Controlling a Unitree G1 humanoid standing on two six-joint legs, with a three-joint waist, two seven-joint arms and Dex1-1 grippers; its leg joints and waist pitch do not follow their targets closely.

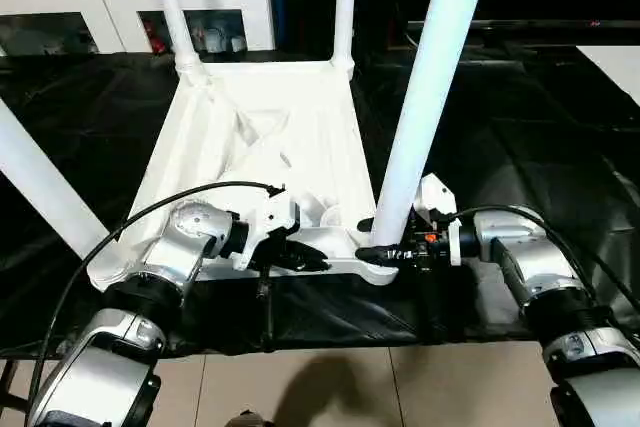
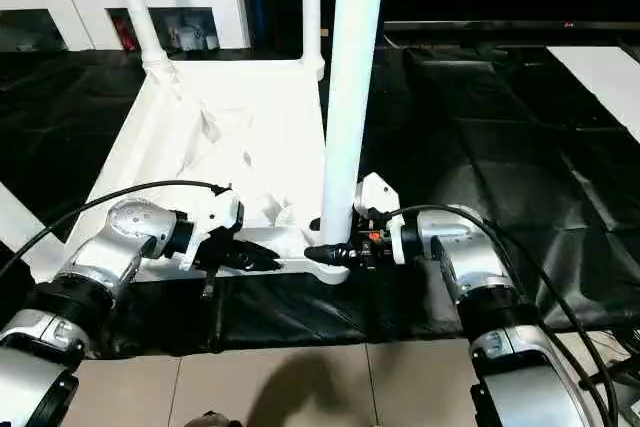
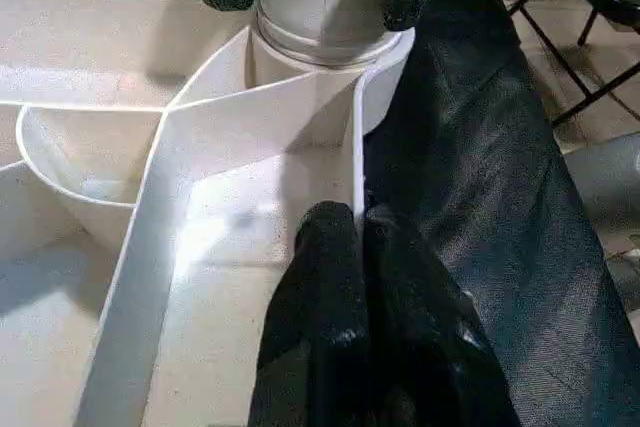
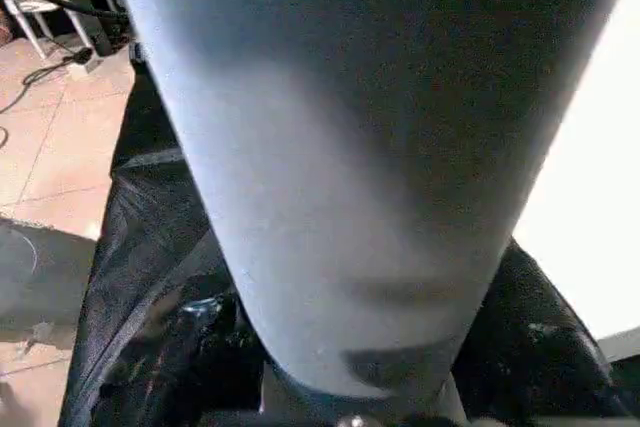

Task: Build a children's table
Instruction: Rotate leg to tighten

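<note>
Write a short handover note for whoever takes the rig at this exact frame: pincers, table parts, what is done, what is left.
Left pincer: shut, tips at the near rim of the tabletop, which lies underside up on black sheeting.
Right pincer: fingers either side of the base of the near right leg, just above its corner socket.
Done: all four legs stand in the corner sockets: far left leg, far right leg, near left leg, near right.
Left: check that the near right leg is fully seated, which I cannot confirm from here, then release it and turn the table upright.
</note>
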